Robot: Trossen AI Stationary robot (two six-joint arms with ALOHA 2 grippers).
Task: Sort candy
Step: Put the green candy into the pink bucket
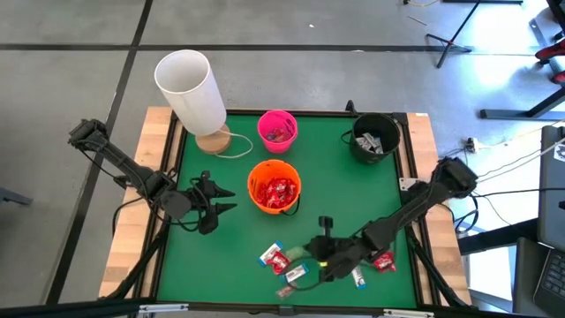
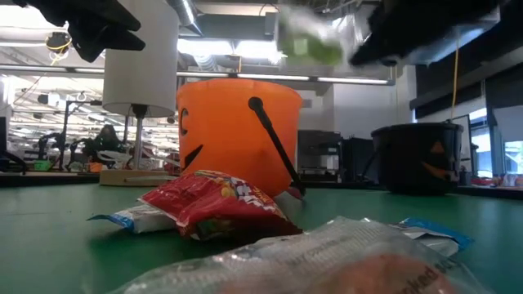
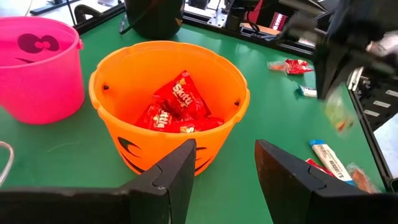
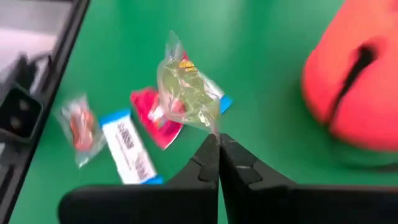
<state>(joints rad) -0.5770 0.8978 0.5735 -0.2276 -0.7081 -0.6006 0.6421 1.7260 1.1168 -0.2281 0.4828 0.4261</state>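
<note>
left gripper (image 1: 225, 200): parked on the left of the tabletop (image 1: 353, 190), jaws apart and holding nothing, pointed at the orange bucket; it appears to be waiting out of the other arm's way.
white cylinder (image 1: 191, 90): stands on a wooden base at the back left corner, clear of the sorting area.
pink bucket (image 1: 277, 130): at the back, a few sweets inside; likely one sorting bin.
orange bucket (image 3: 168, 106): mid-tabletop, within reach of both arms, holding red packets (image 3: 177, 107); this looks like the bin for red sweets.
loose candy (image 1: 277, 260): unsorted pieces lie at the front edge, red and blue-and-white wrappers close together, so each must be lifted singly.
right gripper (image 4: 217, 144): above the front pile, jaws clenched on one corner of a clear bag (image 4: 186, 90) with greenish contents; the bag hangs free off the tabletop, pinched at the edge probably because the thin wrapper offers little else to grasp.
black bucket (image 1: 374, 138): back right, holding silvery pieces; the pink one may be the clear bag's destination.
</note>
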